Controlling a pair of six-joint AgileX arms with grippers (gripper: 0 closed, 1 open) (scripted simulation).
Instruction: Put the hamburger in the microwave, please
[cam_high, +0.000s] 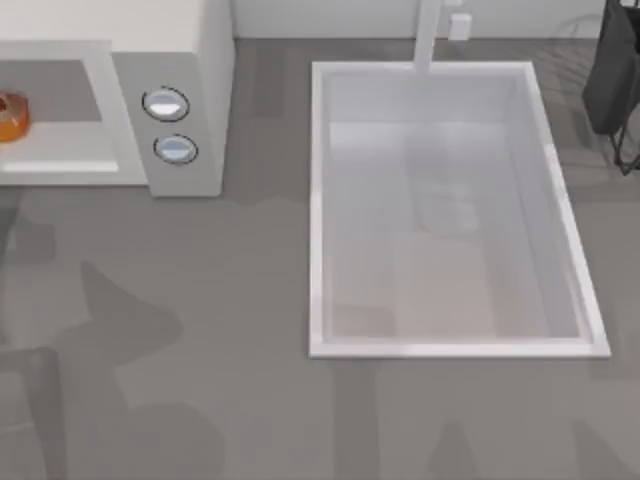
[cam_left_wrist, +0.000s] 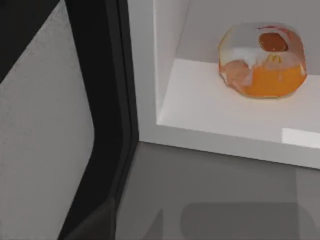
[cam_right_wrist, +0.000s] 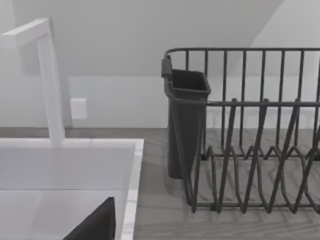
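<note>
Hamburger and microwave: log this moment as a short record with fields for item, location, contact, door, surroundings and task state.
item: hamburger, glossy orange-brown, in a clear wrapper
location: on the floor of the microwave cavity, at the top view's left edge
contact: resting free, nothing gripping it
door: dark door open, beside the cavity in the left wrist view
surroundings: white sink at table centre with faucet; dark dish rack at the right
task state: hamburger appears already inside the microwave

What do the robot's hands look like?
Dark, almost black and plain. The right gripper shows as a flat, angular wedge, and the left gripper as a similar dark-grey piece. I can see no cables or markings on them.
</note>
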